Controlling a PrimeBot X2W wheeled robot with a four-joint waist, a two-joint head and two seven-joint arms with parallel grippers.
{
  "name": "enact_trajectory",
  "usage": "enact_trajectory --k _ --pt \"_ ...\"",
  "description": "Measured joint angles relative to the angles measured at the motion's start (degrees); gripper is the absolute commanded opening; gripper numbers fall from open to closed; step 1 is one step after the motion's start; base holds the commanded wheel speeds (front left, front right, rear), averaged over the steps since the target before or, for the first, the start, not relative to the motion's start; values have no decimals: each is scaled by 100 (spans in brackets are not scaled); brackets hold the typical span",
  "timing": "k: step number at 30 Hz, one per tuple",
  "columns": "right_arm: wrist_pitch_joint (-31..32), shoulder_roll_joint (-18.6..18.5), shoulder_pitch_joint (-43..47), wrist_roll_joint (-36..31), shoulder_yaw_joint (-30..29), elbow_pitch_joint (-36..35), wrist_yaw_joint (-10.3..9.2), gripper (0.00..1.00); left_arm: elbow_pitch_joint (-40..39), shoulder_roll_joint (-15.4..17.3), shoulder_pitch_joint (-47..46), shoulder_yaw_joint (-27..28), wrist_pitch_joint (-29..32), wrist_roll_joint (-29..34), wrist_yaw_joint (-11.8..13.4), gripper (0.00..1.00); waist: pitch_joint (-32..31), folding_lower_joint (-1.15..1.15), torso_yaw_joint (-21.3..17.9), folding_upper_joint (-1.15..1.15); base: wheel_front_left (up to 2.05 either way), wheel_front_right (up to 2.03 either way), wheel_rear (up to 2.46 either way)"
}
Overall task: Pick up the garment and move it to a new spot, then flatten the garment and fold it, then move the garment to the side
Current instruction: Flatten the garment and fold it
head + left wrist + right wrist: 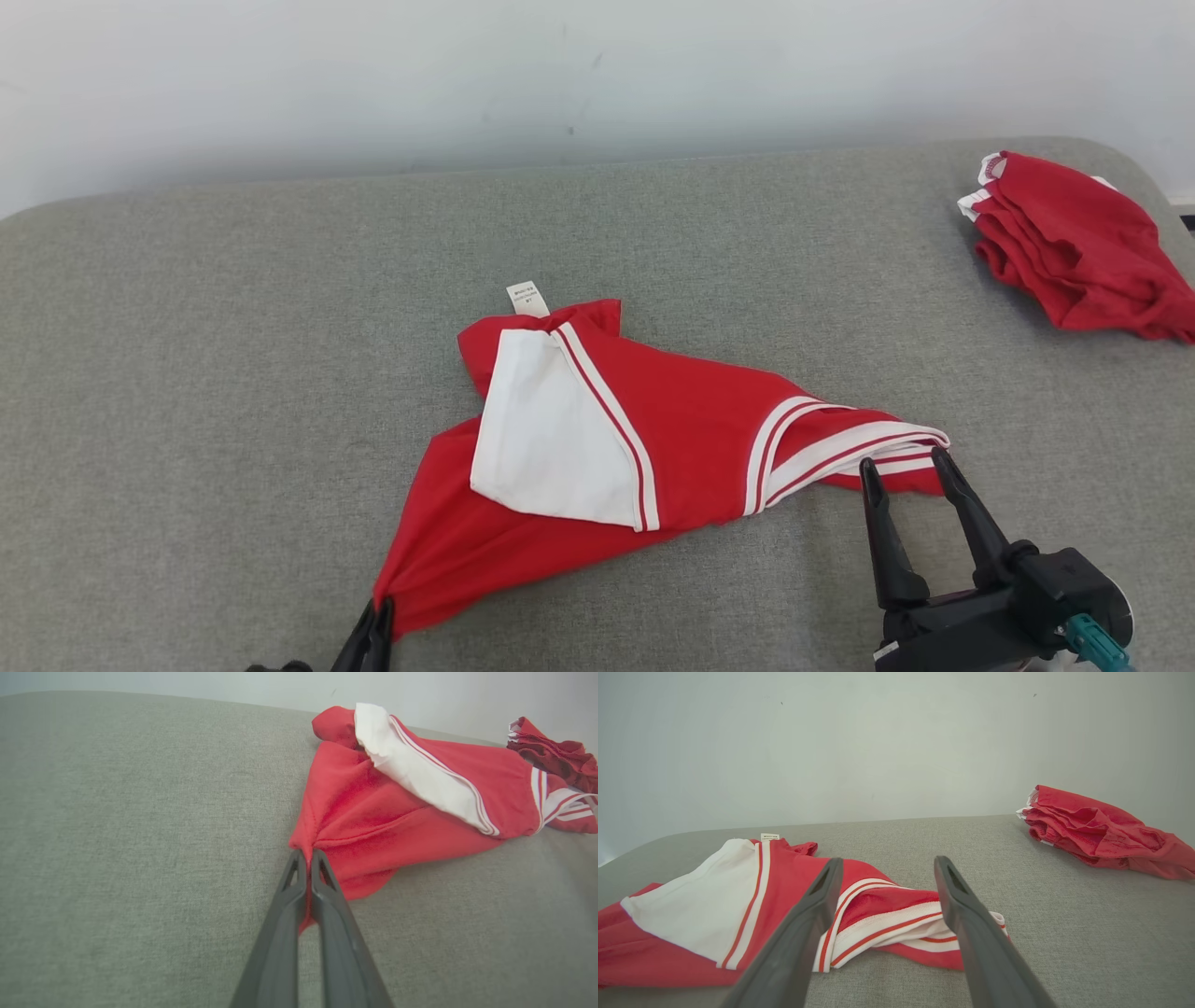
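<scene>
A red garment [691, 439] with a white panel and white-striped cuffs lies crumpled in the middle of the grey padded surface. My left gripper [381, 611] is shut on its lower left corner, and the left wrist view shows the red fabric [373, 812] pinched between the dark fingertips of the left gripper [306, 855]. My right gripper [904, 459] stands open just in front of the striped cuff at the garment's right end. In the right wrist view that cuff [887, 919] lies between the spread fingers of the right gripper [887, 861], which hold nothing.
A second red garment [1074, 247] lies bunched at the far right corner of the grey surface [233, 373], near its edge. A pale wall [560, 65] rises right behind the surface.
</scene>
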Motion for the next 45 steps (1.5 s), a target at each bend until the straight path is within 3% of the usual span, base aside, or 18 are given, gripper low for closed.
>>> enact_trajectory --k 2,3,4,5,16,28,37,45 --pt "0 2 -1 0 23 19 0 100 111 -64 44 68 0 -10 -51 0 6 0 10 0 0 0 0" --pt "0 2 -2 0 35 22 0 100 138 -81 44 94 0 1 -84 30 4 0 12 0 0 0 0" --pt "0 0 -2 3 40 30 0 100 119 -111 44 144 0 35 -91 90 0 0 14 0 0 0 0" --pt "0 -4 -2 7 41 36 0 100 82 -154 41 198 0 42 -98 100 -9 0 16 0 0 0 0" --pt "0 -112 4 11 210 63 0 100 -736 -477 18 972 0 405 -240 100 -192 0 12 0 0 0 0" --pt "0 -180 -10 35 420 86 0 100 -1241 -638 -181 1694 -1 806 -182 100 -302 0 -7 0 0 0 0" --pt "1 -318 -125 38 665 433 0 100 -1343 -661 -178 1749 -1 869 -182 100 -266 1 23 0 0 0 0" --pt "60 -481 -815 -1 1128 1397 0 100 -1358 -667 -212 1563 0 792 -112 100 -175 1 193 0 0 0 0"
